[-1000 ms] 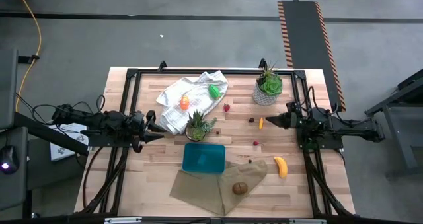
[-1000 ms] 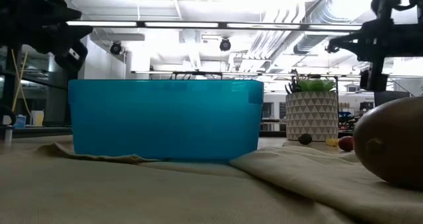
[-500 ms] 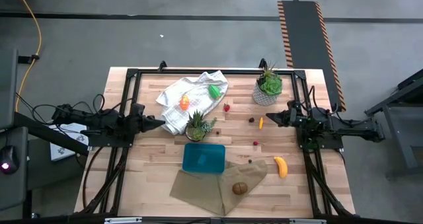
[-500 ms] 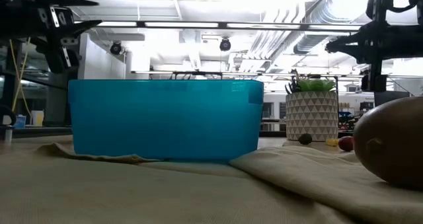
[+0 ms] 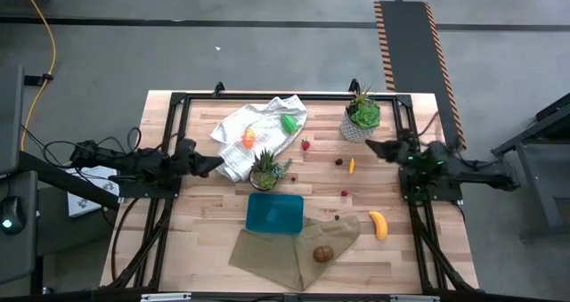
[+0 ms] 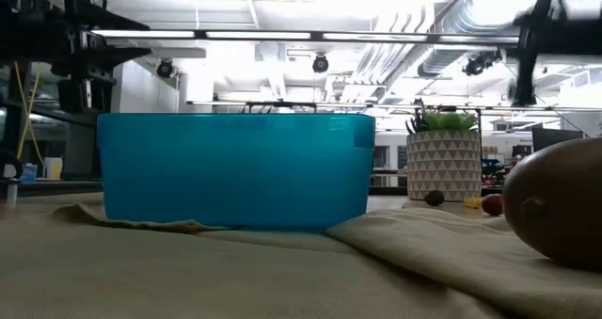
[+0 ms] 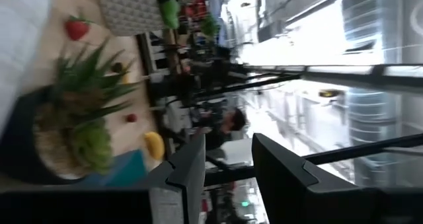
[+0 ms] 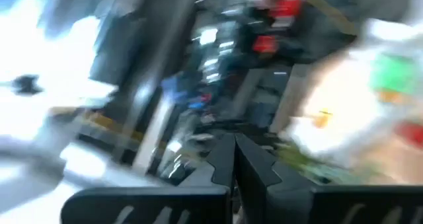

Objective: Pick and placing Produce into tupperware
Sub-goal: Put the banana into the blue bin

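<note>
The left claw (image 5: 216, 162) is open a little, with a gap between its two fingers (image 7: 188, 174); it holds nothing and touches nothing; it hangs over the left part of the tabletop (image 5: 214, 231), next to the white towel (image 5: 240, 142); its arm lies low and flat, reaching in from the left edge. The right claw (image 5: 370, 146) is shut, its fingers (image 8: 232, 163) pressed together with nothing between them; it sits by the right edge, just beside the patterned plant pot (image 5: 359, 124); its arm reaches in flat from the right.

The blue box (image 5: 274, 213) sits near the middle of the front half of the tabletop, one corner touching the tan cloth (image 5: 285, 248); seen from above, nothing lies in it. The brown kiwi (image 5: 323, 254) rests on the cloth by the front edge; the yellow banana (image 5: 378, 224) lies near the front right corner; the green pepper (image 5: 289, 122) and an orange fruit (image 5: 248, 138) lie on the towel near the back edge; a strawberry (image 5: 305, 145) lies just beside the towel; a small orange piece (image 5: 351, 166), a dark berry (image 5: 338, 161) and a red berry (image 5: 345, 193) lie on the bare wood on the right side; a spiky plant (image 5: 267, 170) stands between the towel and the box.
</note>
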Tool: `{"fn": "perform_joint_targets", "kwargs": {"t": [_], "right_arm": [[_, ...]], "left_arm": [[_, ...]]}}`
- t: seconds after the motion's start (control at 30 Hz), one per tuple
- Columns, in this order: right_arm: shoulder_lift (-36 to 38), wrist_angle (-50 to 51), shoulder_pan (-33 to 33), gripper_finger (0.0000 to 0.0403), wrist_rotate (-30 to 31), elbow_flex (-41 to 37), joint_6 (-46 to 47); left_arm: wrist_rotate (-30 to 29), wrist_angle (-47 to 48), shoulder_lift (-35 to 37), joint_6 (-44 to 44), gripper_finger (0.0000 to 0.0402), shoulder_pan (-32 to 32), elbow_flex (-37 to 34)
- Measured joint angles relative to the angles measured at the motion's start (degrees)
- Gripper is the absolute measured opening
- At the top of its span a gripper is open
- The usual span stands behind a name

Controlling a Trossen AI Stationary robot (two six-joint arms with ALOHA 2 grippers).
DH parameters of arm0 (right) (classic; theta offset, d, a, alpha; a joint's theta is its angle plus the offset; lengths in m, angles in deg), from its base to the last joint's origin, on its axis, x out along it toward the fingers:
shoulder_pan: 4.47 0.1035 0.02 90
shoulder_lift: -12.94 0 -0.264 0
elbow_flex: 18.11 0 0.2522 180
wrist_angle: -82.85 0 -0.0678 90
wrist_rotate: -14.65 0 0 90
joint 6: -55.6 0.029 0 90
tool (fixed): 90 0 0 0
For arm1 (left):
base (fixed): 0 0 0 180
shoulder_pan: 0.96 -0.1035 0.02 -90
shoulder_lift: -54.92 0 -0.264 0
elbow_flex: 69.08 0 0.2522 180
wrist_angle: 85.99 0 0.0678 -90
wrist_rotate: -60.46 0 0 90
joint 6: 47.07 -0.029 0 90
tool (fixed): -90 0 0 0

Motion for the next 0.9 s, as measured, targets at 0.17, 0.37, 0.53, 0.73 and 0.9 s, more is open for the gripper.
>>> {"fn": "perform_joint_targets", "kwargs": {"t": [0.17, 0.37, 0.53, 0.73, 0.9], "right_arm": [[-8.0, 27.3, 2.2, 0.0, -0.2, 18.2, -4.6], [-24.1, 54.8, 3.9, 0.0, -0.3, 38.3, 0.1], [-36.2, 69.8, 4.9, 0.0, -5.8, 49.5, 5.3], [-47.2, 79.4, 8.3, 0.0016, -13.5, 54.9, 9.3], [-53.1, 83.5, 13.3, 0.0067, -17.4, 54.9, 13.7]], "left_arm": [[0.0, 1.8, 0.0, 0.0, 0.0115, 0.0, 0.0], [0.0, 1.9, 0.0, 0.0, 0.0115, 0.0, 0.0], [0.0, 1.9, 0.0, 0.0, 0.0115, 0.0, 0.0], [0.3, 1.9, 0.0, -0.4, 0.0115, 0.0, 0.0], [1.7, 1.9, 0.0, -0.4, 0.0115, 0.0, 0.0]]}}
